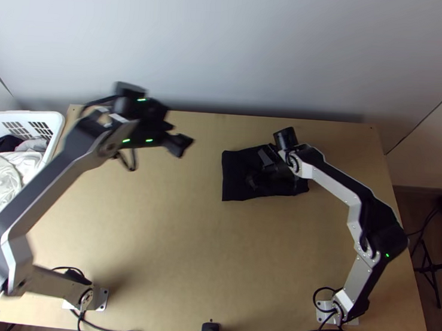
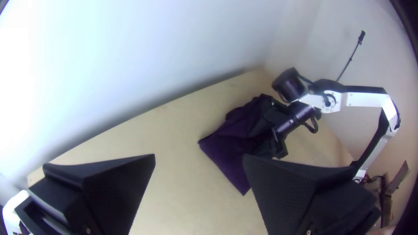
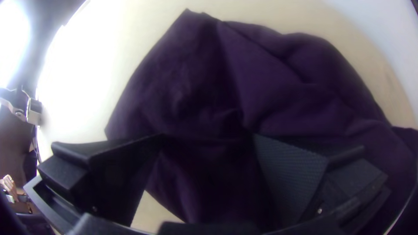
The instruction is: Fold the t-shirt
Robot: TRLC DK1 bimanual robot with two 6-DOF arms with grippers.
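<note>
The dark purple t-shirt (image 1: 237, 177) lies as a compact, roughly rectangular bundle on the right half of the table's far part. My left gripper (image 1: 179, 145) is over the bare table to its left; in the left wrist view the left gripper (image 2: 199, 161) has its fingers wide apart with nothing between them. Over the shirt's right part is my right gripper (image 1: 258, 171). In the right wrist view the right gripper (image 3: 209, 137) stands open low over the wrinkled shirt (image 3: 187, 78); whether its tips touch the cloth I cannot tell.
A white basket (image 1: 57, 125) with white and dark cloths stands at the table's left edge. A wall (image 1: 228, 52) rises behind the far edge. Bare wood (image 1: 186, 241) stretches between the arms and in front of the shirt.
</note>
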